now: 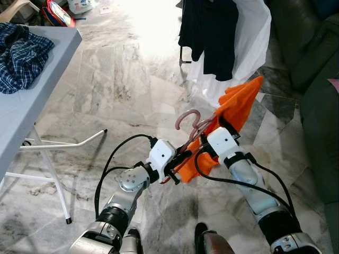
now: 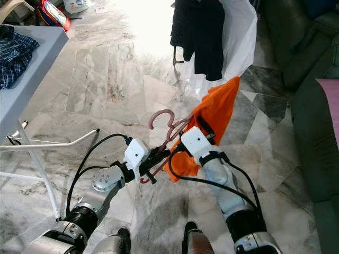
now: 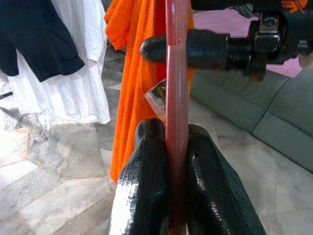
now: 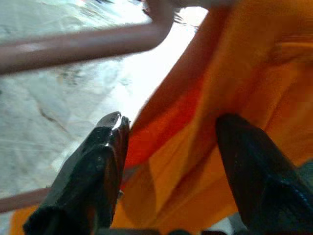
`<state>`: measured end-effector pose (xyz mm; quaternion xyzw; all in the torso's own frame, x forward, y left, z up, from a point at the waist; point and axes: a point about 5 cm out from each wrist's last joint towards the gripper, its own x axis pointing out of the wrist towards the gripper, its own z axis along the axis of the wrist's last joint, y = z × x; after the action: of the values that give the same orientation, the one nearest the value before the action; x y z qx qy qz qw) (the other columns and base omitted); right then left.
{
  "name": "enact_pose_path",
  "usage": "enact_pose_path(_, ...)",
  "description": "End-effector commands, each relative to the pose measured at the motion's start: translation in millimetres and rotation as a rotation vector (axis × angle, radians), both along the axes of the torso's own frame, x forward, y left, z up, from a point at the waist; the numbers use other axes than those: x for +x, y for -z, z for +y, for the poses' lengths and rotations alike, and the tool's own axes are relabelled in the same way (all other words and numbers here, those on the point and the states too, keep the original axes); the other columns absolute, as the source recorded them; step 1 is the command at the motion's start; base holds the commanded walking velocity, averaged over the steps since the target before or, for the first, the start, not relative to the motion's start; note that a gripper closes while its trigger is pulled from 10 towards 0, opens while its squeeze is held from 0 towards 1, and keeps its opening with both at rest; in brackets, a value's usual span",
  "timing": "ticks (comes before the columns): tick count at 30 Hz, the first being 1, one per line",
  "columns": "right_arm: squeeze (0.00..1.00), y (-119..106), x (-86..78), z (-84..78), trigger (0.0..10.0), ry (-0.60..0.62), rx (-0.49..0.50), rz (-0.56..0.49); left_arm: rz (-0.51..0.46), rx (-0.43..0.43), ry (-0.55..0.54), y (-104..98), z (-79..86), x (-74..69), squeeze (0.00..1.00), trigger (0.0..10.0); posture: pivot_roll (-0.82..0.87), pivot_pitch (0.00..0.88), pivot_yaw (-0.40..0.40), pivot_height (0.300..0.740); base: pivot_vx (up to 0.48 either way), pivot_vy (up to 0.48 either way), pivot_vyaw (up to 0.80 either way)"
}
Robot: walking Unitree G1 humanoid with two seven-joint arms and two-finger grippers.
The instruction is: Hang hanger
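Two claws met at one pink hanger [image 1: 189,123] in front of you, held above the marble floor [image 1: 122,90]. Much of the hanger was hidden: an orange garment [image 1: 239,103] draped over it covered its far shoulder, so you could see only the hook, the neck and parts of two bars. Its hook curled up and away from you toward the hanging clothes, and its long axis ran on a slant from the left claw [image 1: 179,159], low and near you, up toward the orange cloth's high corner on your right.

Your left claw was clamped tight on the hanger bar; in the left wrist view both black fingers [image 3: 146,181] pressed the pink bar [image 3: 176,98] between them with no gap. Your right claw [image 1: 209,145] sat just beside it, spread wide, its two fingers [image 4: 93,171] apart with orange cloth [image 4: 195,161] lying between and behind them. You could not tell from those views whether either finger actually touched the cloth or the bar.

Ahead of you hung a dark garment [image 1: 212,32] and a white one [image 1: 254,26], both cut off at the top edge, so whatever they hung from was out of sight. On your left stood a grey worktop [image 1: 32,100] on white legs, cropped by the frame, with a blue checked shirt [image 1: 21,55] lying on it. A dark sofa [image 1: 312,79] ran along your right side, partly cut off.
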<state>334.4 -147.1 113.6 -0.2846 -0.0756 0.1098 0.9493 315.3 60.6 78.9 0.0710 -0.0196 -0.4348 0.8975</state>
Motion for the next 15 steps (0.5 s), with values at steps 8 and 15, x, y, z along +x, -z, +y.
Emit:
enact_pose_path(8,0.00,-0.1,2.4,-13.3,0.0,0.061,-0.002,-0.019,0.004,-0.007,0.012,2.3,-0.3,-3.2,0.00,0.0,-0.01,0.261,0.040,0.740,0.000,0.000,0.00)
enact_pose_path(15,0.00,-0.8,2.5,-17.3,0.0,0.076,0.002,-0.028,0.004,-0.005,0.011,2.3,0.2,-3.1,0.00,0.0,-0.01,0.263,0.043,0.740,0.000,0.000,0.00)
